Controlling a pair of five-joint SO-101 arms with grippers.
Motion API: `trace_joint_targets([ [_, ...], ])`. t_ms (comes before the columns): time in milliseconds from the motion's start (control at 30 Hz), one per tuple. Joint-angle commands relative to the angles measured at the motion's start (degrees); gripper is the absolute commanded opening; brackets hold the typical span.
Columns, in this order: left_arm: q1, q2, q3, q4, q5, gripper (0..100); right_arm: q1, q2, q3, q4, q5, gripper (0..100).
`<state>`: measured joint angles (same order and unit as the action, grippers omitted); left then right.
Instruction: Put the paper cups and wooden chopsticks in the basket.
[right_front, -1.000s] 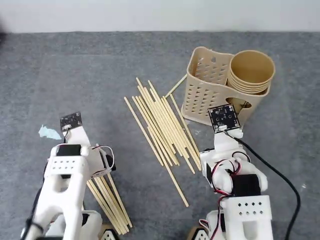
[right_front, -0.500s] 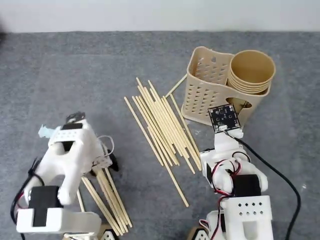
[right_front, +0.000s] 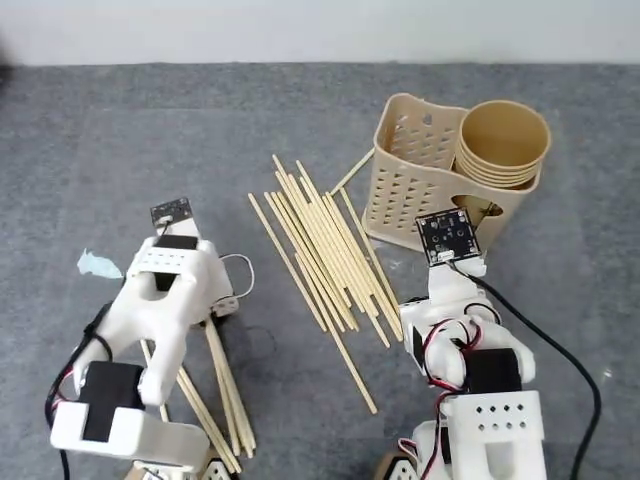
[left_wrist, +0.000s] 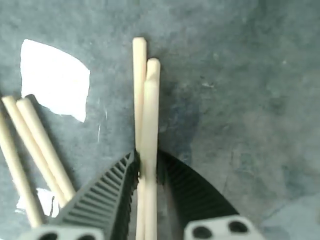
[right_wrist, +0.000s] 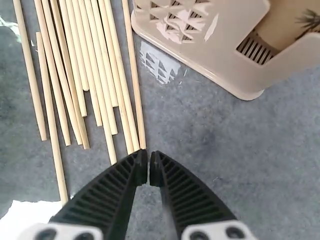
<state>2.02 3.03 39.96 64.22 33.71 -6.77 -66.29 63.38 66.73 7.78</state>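
Note:
Many wooden chopsticks (right_front: 320, 250) lie fanned on the grey mat, left of the beige basket (right_front: 420, 190). A stack of paper cups (right_front: 503, 140) stands in the basket's right compartment. My left gripper (left_wrist: 146, 157) is shut on a few chopsticks (left_wrist: 145, 100) just above the mat; in the high view these chopsticks (right_front: 225, 390) run back under the left arm. My right gripper (right_wrist: 148, 160) is shut with nothing in it, low over the mat. It sits at the near ends of the fanned chopsticks (right_wrist: 85, 75), just before the basket (right_wrist: 225, 55).
A pale blue scrap (right_front: 98, 265) lies on the mat left of the left arm. Three more chopsticks (left_wrist: 35, 140) and a white patch (left_wrist: 55, 80) lie beside the held ones. Bare mat stretches across the back left.
The left arm has swung forward and to the right, and the chopsticks under it have shifted with it. The right arm has kept still.

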Motion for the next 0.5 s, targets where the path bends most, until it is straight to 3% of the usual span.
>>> trace_joint_targets([
  [0,3.8,1.1,-4.1,-1.1,2.4,1,0.3,-0.8,-0.3,-0.7,-0.4,3.2],
  [467,4.7,1.1,-33.3,23.6,3.3,1,0.3,-0.8,-0.3,-0.7,-0.4,3.2],
])
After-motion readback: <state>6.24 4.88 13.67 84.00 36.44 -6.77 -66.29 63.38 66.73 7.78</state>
